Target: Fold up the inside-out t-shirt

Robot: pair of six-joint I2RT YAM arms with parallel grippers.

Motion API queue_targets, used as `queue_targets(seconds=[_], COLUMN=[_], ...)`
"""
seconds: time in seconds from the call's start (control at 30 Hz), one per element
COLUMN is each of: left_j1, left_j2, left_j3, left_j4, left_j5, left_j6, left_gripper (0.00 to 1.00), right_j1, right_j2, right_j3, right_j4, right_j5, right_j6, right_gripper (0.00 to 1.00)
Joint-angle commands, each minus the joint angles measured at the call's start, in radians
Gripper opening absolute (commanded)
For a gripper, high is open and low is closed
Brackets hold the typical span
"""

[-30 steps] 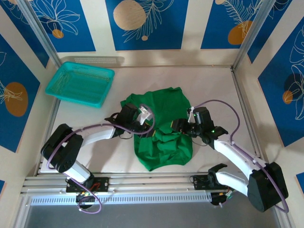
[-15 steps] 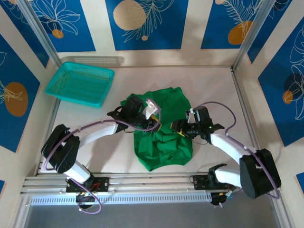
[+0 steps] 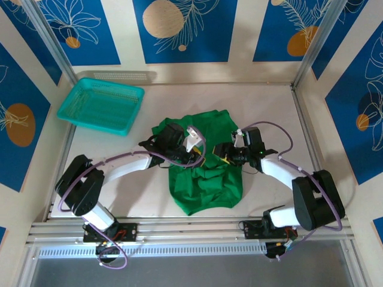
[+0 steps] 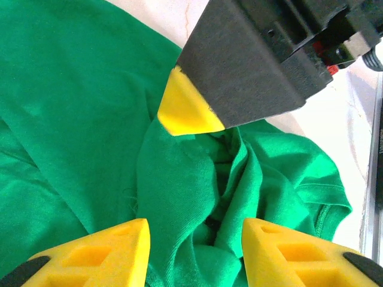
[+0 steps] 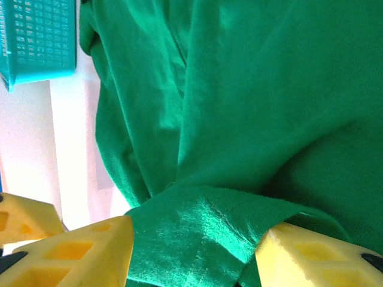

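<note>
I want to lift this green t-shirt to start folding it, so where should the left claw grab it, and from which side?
Pinch the raised ridge bunched up near the middle of the t-shirt, coming in at a slant from the left. It stands up off the flatter cloth around it, and the open left claw straddles it with a finger on each side, so closing there should catch a firm fold.

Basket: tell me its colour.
Teal; the basket shows best in the top external view.
</note>
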Motion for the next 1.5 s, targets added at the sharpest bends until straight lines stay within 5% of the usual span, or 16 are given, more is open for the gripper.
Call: queue_targets(seconds=[0.0,0.23,0.37,0.6,0.93,1.1,1.17,1.33,1.47], left_j1=[-0.012,-0.025,-0.021,-0.020,-0.025,-0.016,-0.005,0.014,0.025], left_j2=[-0.004,0.015,0.015,-0.040,0.059,0.060,0.062,0.062,0.038], left_j3=[0.018,0.024,0.043,-0.102,-0.122,-0.114,-0.111,-0.113,-0.129], left_j4=[-0.003,-0.019,-0.039,0.175,0.416,0.373,0.366,0.336,0.324], left_j5=[-0.028,-0.082,-0.114,-0.112,0.009,-0.037,-0.031,-0.038,-0.011], left_j6=[0.001,-0.003,-0.116,-0.289,-0.481,-0.468,-0.462,-0.436,-0.410], left_gripper=[0.45,0.46,0.56,0.67,0.67,0.67,0.60,0.19,0.02], right_j1=[-0.005,0.001,0.015,0.020,0.050,0.082,0.093,0.095,0.094], right_j2=[0.001,0.043,0.048,0.034,0.015,-0.015,-0.035,-0.072,-0.136], right_j3=[0.001,-0.018,0.017,0.000,-0.016,-0.024,-0.032,-0.024,-0.011], right_j4=[0.058,0.248,0.267,0.388,0.425,0.416,0.414,0.324,0.115], right_j5=[-0.039,-0.260,-0.327,-0.354,-0.318,-0.299,-0.282,-0.269,-0.183], right_j6=[0.025,0.115,0.133,0.250,0.338,0.356,0.368,0.334,0.195], right_gripper=[0.56,0.51,0.51,0.52,0.51,0.51,0.51,0.51,0.52])
